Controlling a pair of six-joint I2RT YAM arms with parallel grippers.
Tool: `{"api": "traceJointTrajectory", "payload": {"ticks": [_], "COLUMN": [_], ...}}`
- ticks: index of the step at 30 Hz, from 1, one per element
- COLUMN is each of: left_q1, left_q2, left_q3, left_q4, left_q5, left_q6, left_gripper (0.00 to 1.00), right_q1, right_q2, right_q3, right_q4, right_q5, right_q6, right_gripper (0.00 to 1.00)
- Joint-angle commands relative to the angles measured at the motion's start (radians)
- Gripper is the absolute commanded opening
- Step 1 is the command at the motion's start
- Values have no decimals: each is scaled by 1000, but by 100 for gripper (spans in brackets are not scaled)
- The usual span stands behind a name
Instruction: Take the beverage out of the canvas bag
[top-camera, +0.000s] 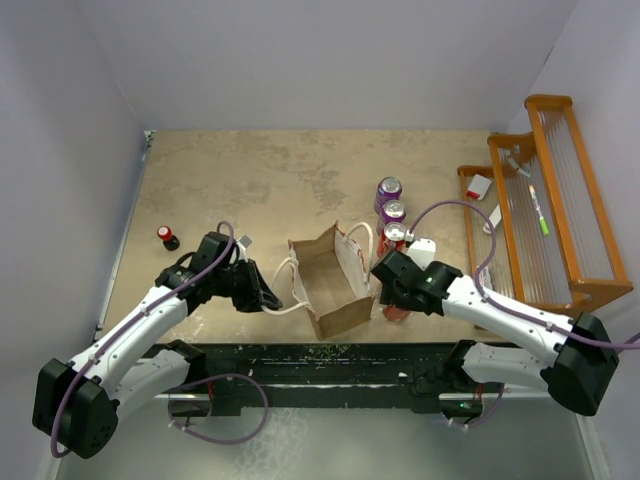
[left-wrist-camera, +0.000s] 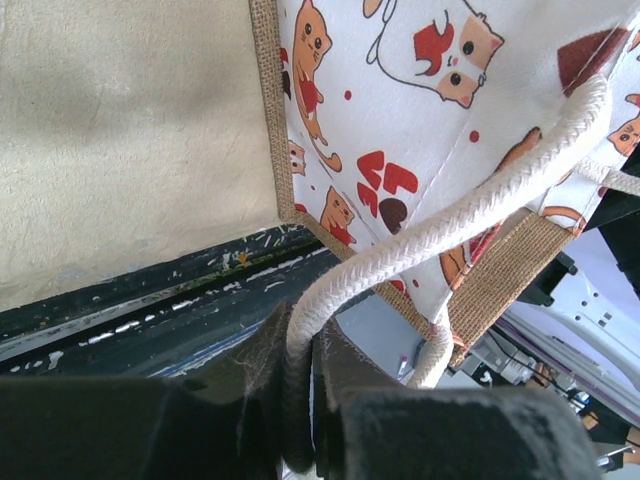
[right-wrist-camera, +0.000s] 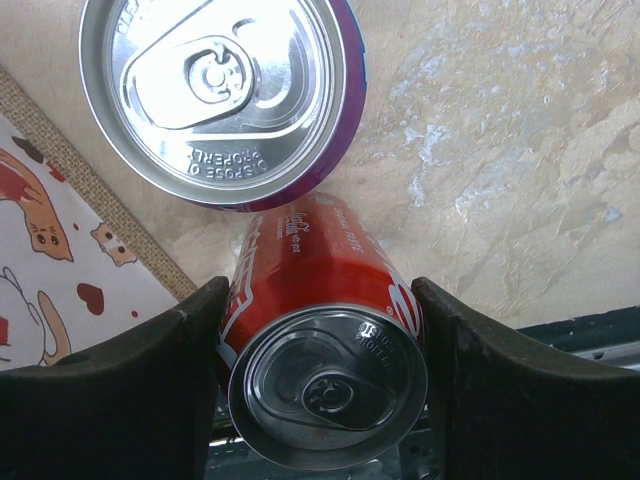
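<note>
- Red can looks smooth and stiff; hold its round sides.
- Right claw squeezes it, just beside the canvas bag.
- Left claw pinches the rope handle.

A beige table with a mottled, stone-like top fills the middle of the overhead frame. Plain white walls box it in: a left wall down the left side, a back wall across the top, and a right wall in the upper right corner. The light is soft and even, and shadows are faint. At the right edge of the frame an orange wooden rack rises in stepped tiers with clear slats. A dark strip flecked with pale scratches runs along the table's lower edge, above a smooth grey surface at the bottom.
</note>
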Motion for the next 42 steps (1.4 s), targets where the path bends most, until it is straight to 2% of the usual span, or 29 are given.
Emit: {"api": "traceJointTrajectory", "payload": {"ticks": [1,9,16,23,28,33,39,42], "left_q1": [1,1,2,2,2,2,2,2], "left_q2": [-2,-23,-39,-55,-79,-91,-52,-41], "left_q3": [43,59,103,168,218,308,454,531], "left_q4": [-1,-11,-56,-140,-195,-250,-302,-330], "left_q5": [24,31,11,-47,-106,-196,-259,-304], "left_q6": [15,26,53,98,127,184,285,350], "left_gripper": [18,43,74,99,99,99,99,99], "right_q1": [3,3,3,3,3,3,3,3], "right_q2": [-27,-69,-71,-51,-84,-137,-168,-165], "right_q3": [0,-3,-5,40,107,181,340,447], "right_q4": [37,42,52,3,-40,-75,-190,-217], "right_q5": [13,3,-3,-3,-26,-49,30,123], "right_q6": [17,12,5,3,-51,-114,-156,-234], "right_gripper": [51,71,81,90,99,100,100,100]}}
